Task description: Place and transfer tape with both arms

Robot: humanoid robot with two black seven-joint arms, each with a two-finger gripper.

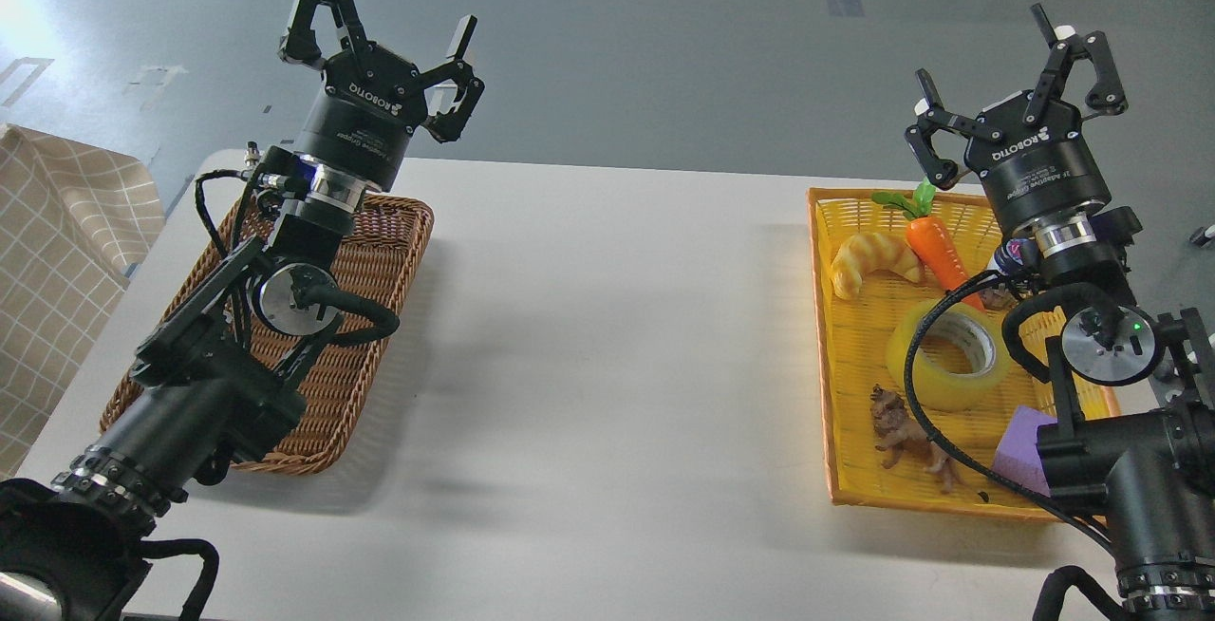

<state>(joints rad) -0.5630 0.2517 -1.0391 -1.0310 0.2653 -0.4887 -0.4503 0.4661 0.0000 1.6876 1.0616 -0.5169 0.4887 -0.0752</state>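
The tape, a wide translucent yellow roll with a pale inner core, lies flat in the middle of the yellow tray at the right. My right gripper is raised above the tray's far end, fingers spread open and empty, well above and behind the tape. My left gripper is raised above the far end of the brown wicker basket at the left, fingers spread open and empty. A black cable of the right arm crosses in front of the tape.
The yellow tray also holds a croissant, a toy carrot, a brown animal figure and a purple foam cube. A white table stretches between basket and tray. A checked cloth hangs at the far left.
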